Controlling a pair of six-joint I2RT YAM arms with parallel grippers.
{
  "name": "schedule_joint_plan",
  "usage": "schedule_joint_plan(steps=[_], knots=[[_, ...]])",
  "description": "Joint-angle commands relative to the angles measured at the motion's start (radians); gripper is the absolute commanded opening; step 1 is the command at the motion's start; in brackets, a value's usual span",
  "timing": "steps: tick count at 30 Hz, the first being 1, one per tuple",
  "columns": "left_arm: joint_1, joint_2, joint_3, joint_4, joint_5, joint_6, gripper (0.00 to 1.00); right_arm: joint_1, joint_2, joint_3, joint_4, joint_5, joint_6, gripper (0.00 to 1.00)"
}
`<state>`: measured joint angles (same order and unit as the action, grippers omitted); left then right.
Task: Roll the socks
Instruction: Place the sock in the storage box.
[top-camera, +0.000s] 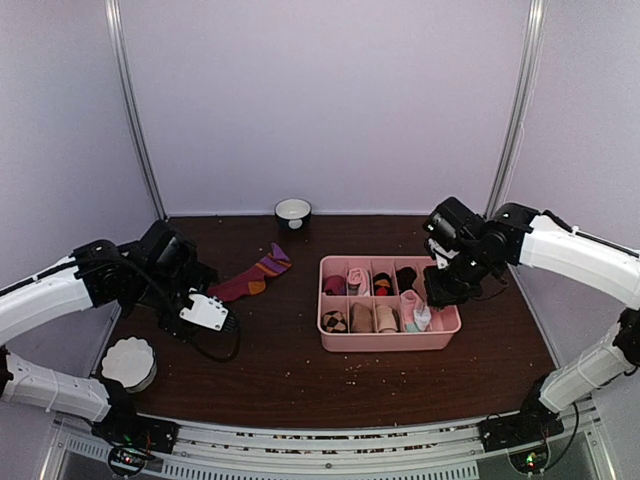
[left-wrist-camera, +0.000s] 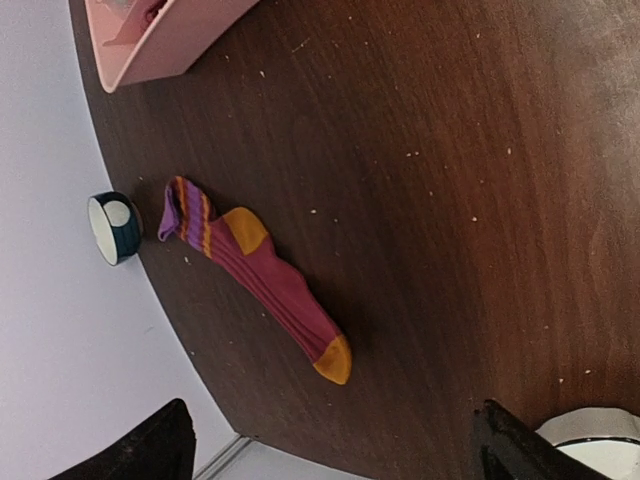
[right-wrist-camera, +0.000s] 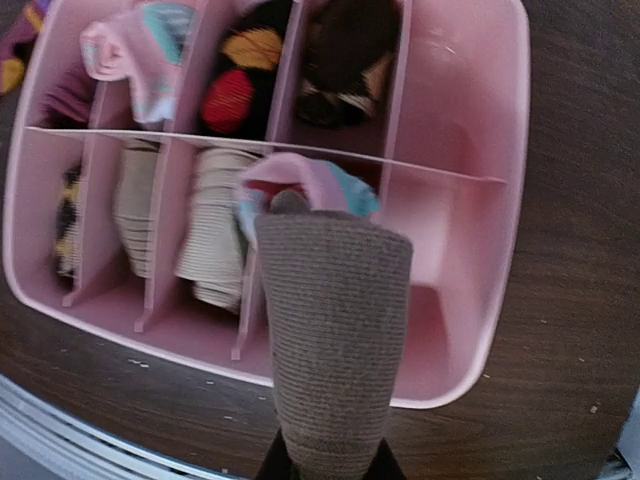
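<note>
The right end effector (right-wrist-camera: 330, 468) is clamped on the tan sock (right-wrist-camera: 335, 330), which reaches out past its fingertips over the tray (right-wrist-camera: 470, 200), just above what looks like a bare end cell. To do this well, I'd lower straight into that cell, press the sock below the divider, and only then let go, so it doesn't spring loose. The left end effector (left-wrist-camera: 330, 430) stands wide apart and empty. The red sock (left-wrist-camera: 260, 280) lies flat on the tabletop (left-wrist-camera: 450, 200) ahead of it, not yet rolled.
</note>
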<state>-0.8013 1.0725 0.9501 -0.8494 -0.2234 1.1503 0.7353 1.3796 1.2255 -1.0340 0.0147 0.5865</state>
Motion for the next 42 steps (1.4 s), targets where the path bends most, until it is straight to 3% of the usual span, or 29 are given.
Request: schedule_joint_plan(steps=[1,17,39,42], knots=[[0.025,0.027,0.042,-0.057,0.047,-0.118,0.98,-0.051,0.075,0.027,-0.159,0.14,-0.071,0.0],[0.025,-0.063,-0.067,0.007,0.045,-0.102,0.98,-0.201,0.348,0.237,-0.196,0.154,-0.234,0.0],[0.025,-0.091,-0.093,0.015,0.068,-0.081,0.98,-0.278,0.626,0.469,-0.233,0.124,-0.306,0.0],[0.025,-0.089,-0.088,0.016,0.068,-0.08,0.98,-0.283,0.646,0.493,-0.237,0.123,-0.316,0.08]])
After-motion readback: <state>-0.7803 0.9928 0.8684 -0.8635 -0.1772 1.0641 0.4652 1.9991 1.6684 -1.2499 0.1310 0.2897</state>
